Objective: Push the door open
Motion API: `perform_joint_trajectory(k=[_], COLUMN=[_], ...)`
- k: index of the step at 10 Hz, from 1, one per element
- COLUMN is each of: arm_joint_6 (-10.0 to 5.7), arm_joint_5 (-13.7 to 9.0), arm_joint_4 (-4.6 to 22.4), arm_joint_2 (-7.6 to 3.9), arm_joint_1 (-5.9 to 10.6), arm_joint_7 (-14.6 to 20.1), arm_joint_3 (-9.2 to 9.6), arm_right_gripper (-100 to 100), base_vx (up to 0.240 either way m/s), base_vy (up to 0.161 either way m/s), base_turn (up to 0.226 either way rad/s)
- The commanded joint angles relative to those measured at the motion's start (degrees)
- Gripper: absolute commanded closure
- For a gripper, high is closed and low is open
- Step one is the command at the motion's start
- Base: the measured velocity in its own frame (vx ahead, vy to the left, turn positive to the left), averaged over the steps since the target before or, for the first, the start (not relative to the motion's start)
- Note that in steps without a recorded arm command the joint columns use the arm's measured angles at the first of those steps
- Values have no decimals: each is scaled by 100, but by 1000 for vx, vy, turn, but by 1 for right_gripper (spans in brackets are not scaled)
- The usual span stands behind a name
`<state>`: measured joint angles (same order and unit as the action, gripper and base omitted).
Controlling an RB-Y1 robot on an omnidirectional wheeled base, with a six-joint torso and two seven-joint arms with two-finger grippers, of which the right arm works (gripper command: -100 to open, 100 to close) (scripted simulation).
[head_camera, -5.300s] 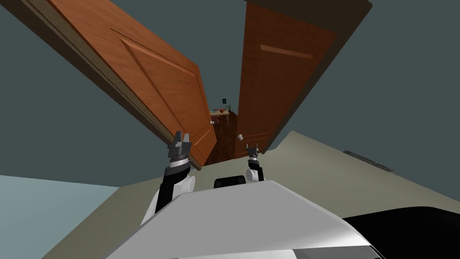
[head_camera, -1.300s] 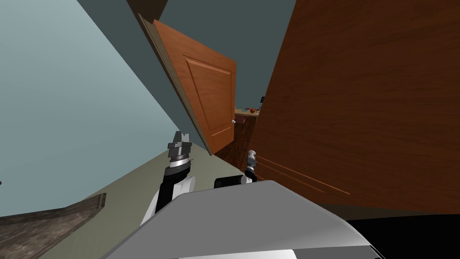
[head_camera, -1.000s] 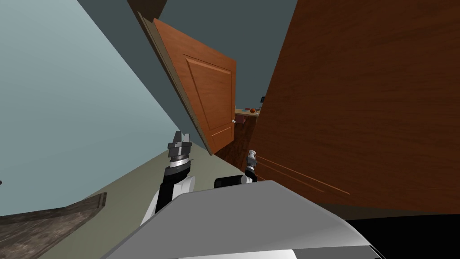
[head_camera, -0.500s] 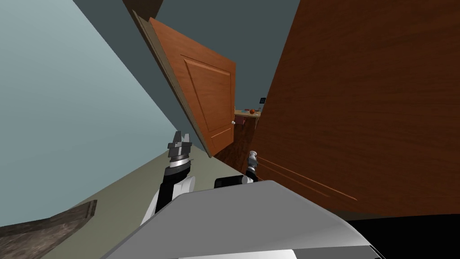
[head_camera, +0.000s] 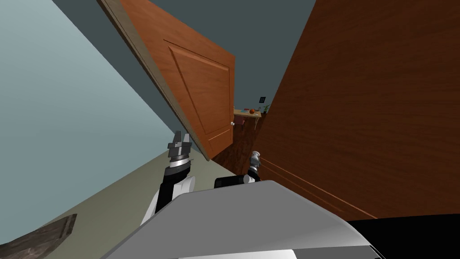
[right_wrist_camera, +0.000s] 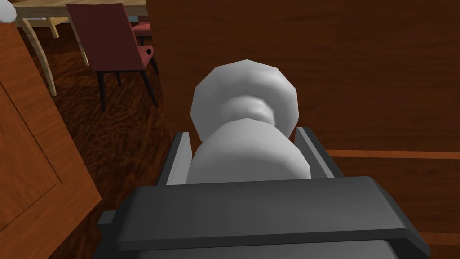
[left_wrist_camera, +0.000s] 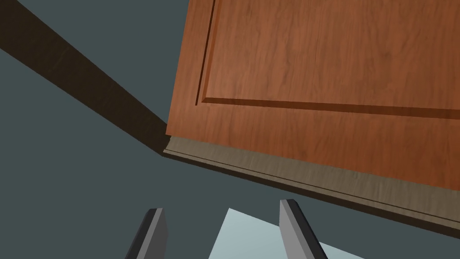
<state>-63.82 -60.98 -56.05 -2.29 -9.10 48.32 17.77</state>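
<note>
Head view: the dark brown door (head_camera: 368, 112) rises on our right, and its pale grey knob (head_camera: 256, 155) sits low at its free edge. The right gripper (head_camera: 254, 162) is at this knob. To the left of the knob, across a narrow gap, stands the orange-brown door (head_camera: 197, 90), 1 leaf swung aside with a small white handle (head_camera: 232, 122) of its own. The left gripper (head_camera: 180, 140) is raised well to the left of the knob, near the lower corner of the orange-brown door. Beyond the knob, through the gap, we see dark wooden floor (head_camera: 233, 153) and a far tabletop (head_camera: 246, 113) carrying a small orange-red ball (head_camera: 252, 110).

Left wrist view: the jaws stand apart with nothing between them. Ahead of them is the orange-brown door's panelled face and its grey-brown edge (left_wrist_camera: 292, 173), clear of both jaws.

Right wrist view: the 2 jaws are open on either side of the knob, which sticks out from the dark brown door straight ahead. Beyond the knob and to its side a dark red chair (right_wrist_camera: 112, 40) stands on the wooden floor at the tabletop.
</note>
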Motion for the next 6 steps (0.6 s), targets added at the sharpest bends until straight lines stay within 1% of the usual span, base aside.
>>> perform_joint_trajectory(k=[1, 3, 5, 6], arm_joint_6=[-96, -137, -192, -206], arm_joint_5=[-102, -189, -306, -336], arm_joint_4=[49, 43, 34, 32], arm_joint_2=[-63, -78, -79, -78], arm_joint_1=[69, 69, 68, 68], arm_joint_7=[-19, -44, -78, -86], arm_joint_3=[-167, -272, -414, -450], arm_right_gripper=[100, 100, 100, 100], base_vx=[211, 192, 159, 150], base_vy=[-47, -81, -52, -46], base_turn=[-84, -50, -52, -72])
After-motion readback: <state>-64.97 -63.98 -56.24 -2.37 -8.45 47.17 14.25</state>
